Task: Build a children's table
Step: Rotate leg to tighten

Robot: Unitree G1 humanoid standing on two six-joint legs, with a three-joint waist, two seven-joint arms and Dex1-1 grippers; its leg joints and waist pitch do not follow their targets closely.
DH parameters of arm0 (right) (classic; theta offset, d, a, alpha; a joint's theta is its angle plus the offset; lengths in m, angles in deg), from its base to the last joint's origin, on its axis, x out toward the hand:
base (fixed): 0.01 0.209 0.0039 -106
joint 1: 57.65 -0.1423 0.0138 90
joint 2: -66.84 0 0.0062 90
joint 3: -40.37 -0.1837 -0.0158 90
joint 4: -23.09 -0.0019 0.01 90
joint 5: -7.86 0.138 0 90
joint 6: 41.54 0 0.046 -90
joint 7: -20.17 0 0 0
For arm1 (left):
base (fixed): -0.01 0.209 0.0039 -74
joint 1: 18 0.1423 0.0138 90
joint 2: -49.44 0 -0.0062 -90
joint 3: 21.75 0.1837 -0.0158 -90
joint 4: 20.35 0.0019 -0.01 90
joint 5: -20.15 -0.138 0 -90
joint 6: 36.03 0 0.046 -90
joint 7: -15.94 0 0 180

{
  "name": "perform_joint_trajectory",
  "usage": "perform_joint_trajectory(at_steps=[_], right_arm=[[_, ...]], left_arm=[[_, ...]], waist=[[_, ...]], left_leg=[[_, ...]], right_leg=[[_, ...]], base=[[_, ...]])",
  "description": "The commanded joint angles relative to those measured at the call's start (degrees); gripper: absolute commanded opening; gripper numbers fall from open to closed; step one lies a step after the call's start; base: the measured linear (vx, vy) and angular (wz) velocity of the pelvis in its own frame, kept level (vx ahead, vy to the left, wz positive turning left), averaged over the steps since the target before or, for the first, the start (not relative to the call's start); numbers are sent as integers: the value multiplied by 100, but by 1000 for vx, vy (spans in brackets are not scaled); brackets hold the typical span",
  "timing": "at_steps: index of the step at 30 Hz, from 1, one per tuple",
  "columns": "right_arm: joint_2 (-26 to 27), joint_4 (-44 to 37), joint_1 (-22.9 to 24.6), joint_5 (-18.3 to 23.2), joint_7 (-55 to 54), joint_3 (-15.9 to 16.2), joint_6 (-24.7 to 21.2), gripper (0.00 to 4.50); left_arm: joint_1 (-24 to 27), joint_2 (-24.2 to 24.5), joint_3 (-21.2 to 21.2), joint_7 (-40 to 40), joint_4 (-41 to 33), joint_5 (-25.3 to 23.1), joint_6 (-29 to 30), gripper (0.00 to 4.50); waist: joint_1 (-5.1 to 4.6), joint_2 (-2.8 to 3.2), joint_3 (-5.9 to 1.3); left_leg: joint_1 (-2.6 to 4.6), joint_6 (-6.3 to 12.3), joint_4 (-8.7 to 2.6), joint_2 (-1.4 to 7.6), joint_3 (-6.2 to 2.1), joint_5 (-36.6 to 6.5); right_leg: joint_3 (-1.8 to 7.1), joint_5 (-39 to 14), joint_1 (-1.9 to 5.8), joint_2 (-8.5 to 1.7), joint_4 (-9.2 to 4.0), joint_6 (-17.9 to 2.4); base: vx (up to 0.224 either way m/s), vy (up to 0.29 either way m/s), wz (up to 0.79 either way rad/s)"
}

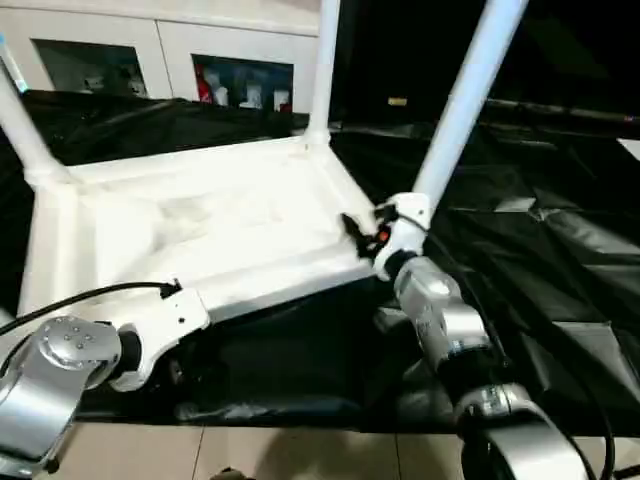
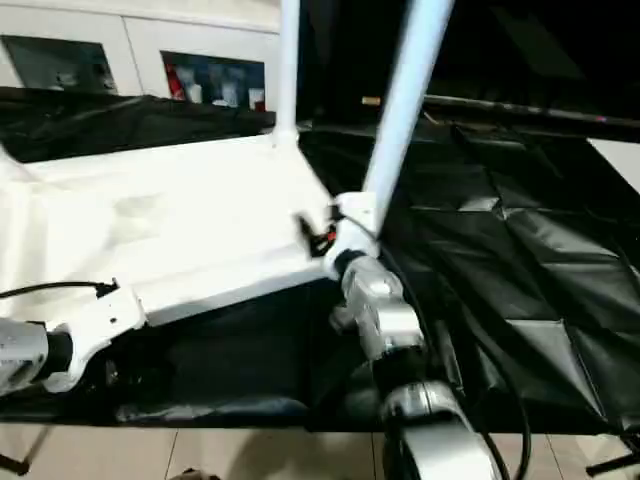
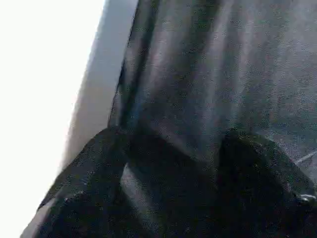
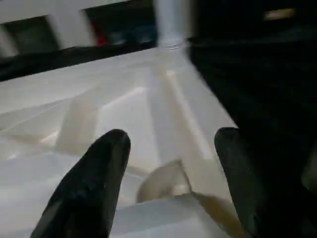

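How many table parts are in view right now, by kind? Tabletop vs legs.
Tabletop: 1
Legs standing in corner sockets: 3, far-left leg, far-right leg, near-right leg
Total: 4 parts

The upturned tabletop [image 1: 190, 235] blocks most of my front, with upright legs [image 1: 468, 100] at three corners. My right gripper [image 4: 168, 163] has open space between its fingers, above the ribs. Right of me, black sheeting [image 1: 560, 260] lies bare and passable.
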Motion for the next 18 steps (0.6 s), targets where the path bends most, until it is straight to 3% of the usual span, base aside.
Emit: perform_joint_trajectory(at_steps=[1,5,6,10,13,16,18], right_arm=[[-224,252,-52,156,-506,-507,153,308],[-487,912,-303,276,-821,-865,578,308],[-575,1092,-375,296,-899,-937,684,308],[-856,1513,-553,307,-985,-1125,908,308],[-1008,1617,-598,299,-948,-1185,950,308],[-1156,1726,-649,328,-685,-1222,918,308],[-1234,1737,-646,292,-281,-1105,787,308]], left_arm=[[-29,13,-132,-356,249,-330,-49,401],[-69,67,-184,-618,251,-332,-64,438],[-66,72,-199,-669,247,-346,-82,445],[-37,71,-280,-750,282,-300,-159,448],[32,47,-398,-709,242,-162,-309,448],[256,-49,-851,-510,17,352,-512,448],[503,9,-1242,-270,-167,696,-460,448]], waist=[[-33,113,-302],[41,107,-294],[45,74,-302],[59,83,-312],[65,63,-353],[70,79,-377],[63,87,-373]], left_leg=[[212,-463,-467,320,-183,-2113],[244,-526,-460,314,-192,-2384],[234,-526,-453,309,-199,-2446],[219,-503,-440,302,-200,-2441],[152,-395,-425,296,-187,-1995],[129,-263,-377,273,-152,-1585],[105,-213,-375,276,-153,-1525]], right_leg=[[313,-1822,97,-321,-415,-840],[299,-1992,53,-304,-426,-734],[291,-2059,59,-310,-420,-729],[287,-2029,67,-318,-422,-747],[278,-1478,130,-304,-359,-815],[272,-889,159,-281,-298,-972],[266,-791,179,-277,-285,-1027]], base=[[0,0,0],[0,0,0],[0,0,0],[0,0,0],[0,0,0],[0,0,0],[0,0,0]])
